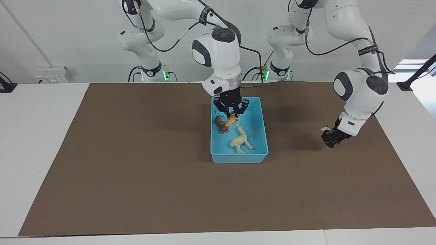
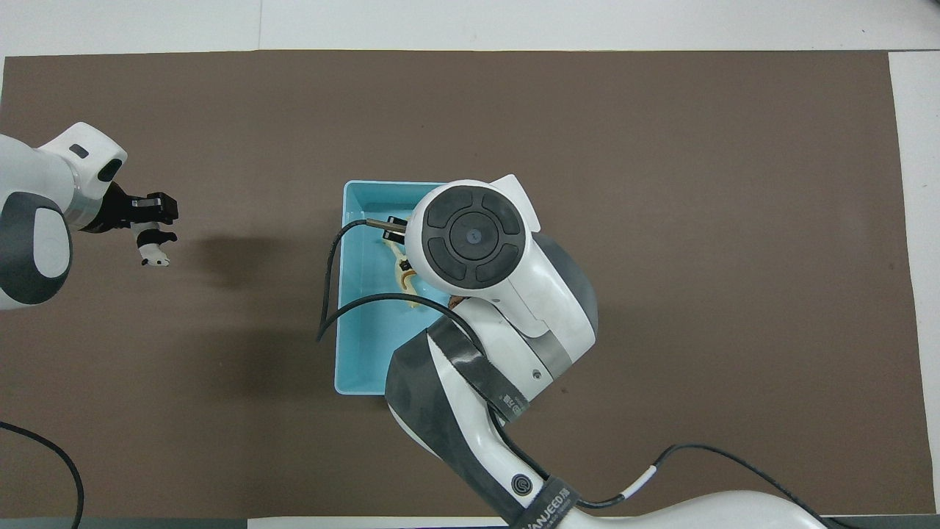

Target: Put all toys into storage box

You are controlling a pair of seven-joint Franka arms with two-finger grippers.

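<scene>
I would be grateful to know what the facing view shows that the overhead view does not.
Only the facing view shows the right gripper over the storage box, shut on the orange cat, with the brown lion beside it. Only the overhead view shows the panda's black-and-white markings clearly in the left gripper. Both show the blue box, the cream camel in it and the left gripper over the brown mat.
</scene>
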